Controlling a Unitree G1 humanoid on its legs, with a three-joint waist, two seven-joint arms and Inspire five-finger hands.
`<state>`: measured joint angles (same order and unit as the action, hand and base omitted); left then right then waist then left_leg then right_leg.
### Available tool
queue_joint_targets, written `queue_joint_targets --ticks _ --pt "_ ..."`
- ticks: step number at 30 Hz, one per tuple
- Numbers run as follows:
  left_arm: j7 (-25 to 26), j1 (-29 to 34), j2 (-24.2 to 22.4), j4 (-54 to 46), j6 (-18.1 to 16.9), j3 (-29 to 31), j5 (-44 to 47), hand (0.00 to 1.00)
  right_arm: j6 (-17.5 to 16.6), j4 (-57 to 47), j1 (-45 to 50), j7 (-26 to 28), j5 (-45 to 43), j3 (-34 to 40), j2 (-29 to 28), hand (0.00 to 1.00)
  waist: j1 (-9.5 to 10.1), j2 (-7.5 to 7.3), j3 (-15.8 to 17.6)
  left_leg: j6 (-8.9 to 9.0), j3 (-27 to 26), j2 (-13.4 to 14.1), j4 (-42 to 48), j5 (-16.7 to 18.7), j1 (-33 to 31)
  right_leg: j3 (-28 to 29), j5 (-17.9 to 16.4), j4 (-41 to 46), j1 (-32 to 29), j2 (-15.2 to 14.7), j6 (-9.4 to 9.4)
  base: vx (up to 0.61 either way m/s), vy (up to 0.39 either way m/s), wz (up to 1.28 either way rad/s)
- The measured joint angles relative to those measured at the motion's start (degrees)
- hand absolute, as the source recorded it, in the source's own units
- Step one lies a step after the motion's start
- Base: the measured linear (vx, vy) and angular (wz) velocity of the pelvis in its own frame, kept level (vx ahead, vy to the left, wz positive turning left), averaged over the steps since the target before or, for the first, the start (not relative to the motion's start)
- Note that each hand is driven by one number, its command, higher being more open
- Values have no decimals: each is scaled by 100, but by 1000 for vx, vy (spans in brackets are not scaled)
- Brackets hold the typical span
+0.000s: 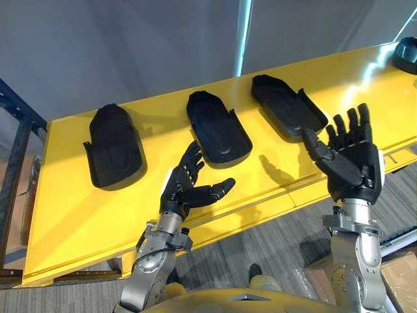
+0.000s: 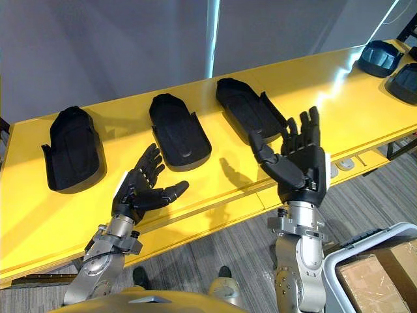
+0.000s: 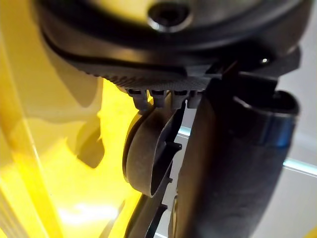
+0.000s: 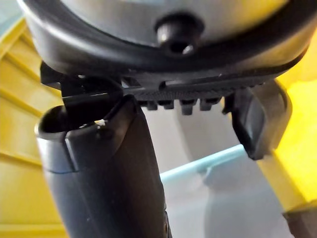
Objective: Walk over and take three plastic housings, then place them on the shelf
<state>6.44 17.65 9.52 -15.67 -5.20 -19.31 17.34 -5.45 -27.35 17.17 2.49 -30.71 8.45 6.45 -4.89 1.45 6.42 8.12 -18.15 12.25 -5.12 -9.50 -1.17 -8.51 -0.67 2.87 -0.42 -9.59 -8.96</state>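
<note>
Three black plastic housings lie in a row on the yellow table (image 1: 78, 208): a left housing (image 1: 115, 147), a middle housing (image 1: 217, 126) and a right housing (image 1: 288, 106). My left hand (image 1: 189, 183) hovers open just in front of the middle housing, fingers stretched toward it, holding nothing. My right hand (image 1: 348, 156) is raised open, palm up, in front of the right housing and slightly to its right. The left wrist view shows the middle housing's edge (image 3: 146, 153) just past the thumb (image 3: 228, 168). In the right wrist view the thumb (image 4: 109, 173) stands to the left of the right housing's end (image 4: 257, 119).
More black housings (image 2: 381, 59) rest at the table's far right end. A grey wall rises behind the table. A dark metal rack (image 1: 16, 150) stands at the left. A cardboard box (image 2: 378, 274) in a white bin sits on the carpet at lower right.
</note>
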Motion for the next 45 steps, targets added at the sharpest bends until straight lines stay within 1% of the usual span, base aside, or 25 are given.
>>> queue_joint_targets --ticks 4,9,11,12,14,15,18,22,27,29,31,35,37,45 --pt "60 26 -1 11 -11 12 0 100 354 71 21 230 9 -285 54 100 11 -11 -6 -3 68 1 0 -2 17 -61 0 -9 72 0 -1 -2 -2 6" --pt "47 98 -14 11 -296 144 7 100 534 433 79 344 101 -624 199 100 57 -31 -18 -9 151 0 -1 -7 11 -151 -2 -15 138 0 -2 -5 -3 10" --pt "8 98 -14 -5 -521 224 28 100 654 579 184 340 102 -703 232 100 81 -36 -28 -12 197 0 -2 -10 -4 -214 -3 -15 156 0 -2 -12 -4 10" --pt "-9 98 -13 -9 -572 227 34 100 685 609 225 342 101 -717 234 100 89 -35 -33 -15 206 0 -2 -12 -12 -223 -3 -15 156 0 -2 -11 -3 6" --pt "-58 99 -12 -25 -654 235 51 100 865 796 275 332 99 -772 234 100 110 -50 -66 -17 212 0 -2 -14 -17 -227 -3 -16 155 0 -2 0 0 0" --pt "-70 106 -13 -25 -685 224 59 100 874 907 302 328 96 -830 230 100 122 -61 -121 -17 213 0 -2 -14 -20 -228 -3 -19 154 1 -1 0 0 0" --pt "-150 119 -12 -55 -699 211 71 100 874 971 321 328 87 -906 235 100 126 -91 -262 -16 216 1 -2 -14 -20 -230 -8 -21 155 2 7 0 0 0" --pt "-176 119 -7 -72 -739 219 134 100 807 1210 279 334 31 -983 233 100 133 -108 -337 -17 220 0 -2 -15 -6 -233 -12 -19 167 2 12 0 0 0" --pt "-335 120 -10 -73 -759 216 264 100 507 1597 184 434 -8 -1039 234 100 151 -102 -368 -22 230 1 -3 -20 46 -241 -56 -17 225 2 34 0 0 0" --pt "-477 119 -9 -99 -866 217 320 100 345 1754 145 454 -4 -1084 236 100 151 -101 -371 -21 247 1 -3 -22 61 -261 -62 -20 250 3 32 0 0 0" --pt "-594 119 -5 -249 -869 212 482 100 235 1849 107 456 0 -1113 237 100 151 -101 -371 -21 262 1 -3 -29 55 -274 -61 -18 251 3 33 -2 -2 2" --pt "-835 93 -3 -511 -1052 209 660 100 135 2041 -51 455 99 -1154 245 100 155 -100 -372 -20 303 0 -3 -45 55 -295 -59 -10 260 5 36 0 0 0" --pt "-870 71 -3 -515 -1127 213 674 100 133 2054 -103 451 101 -1170 268 100 159 -95 -375 -21 326 0 -3 -51 53 -313 -60 -10 269 6 37 -3 -5 4" --pt "-947 68 5 -513 -1127 208 688 100 138 2307 -482 443 113 -1201 511 100 181 -88 -373 -29 446 0 -3 -95 -5 -403 -50 -4 287 14 67 -3 -5 7"
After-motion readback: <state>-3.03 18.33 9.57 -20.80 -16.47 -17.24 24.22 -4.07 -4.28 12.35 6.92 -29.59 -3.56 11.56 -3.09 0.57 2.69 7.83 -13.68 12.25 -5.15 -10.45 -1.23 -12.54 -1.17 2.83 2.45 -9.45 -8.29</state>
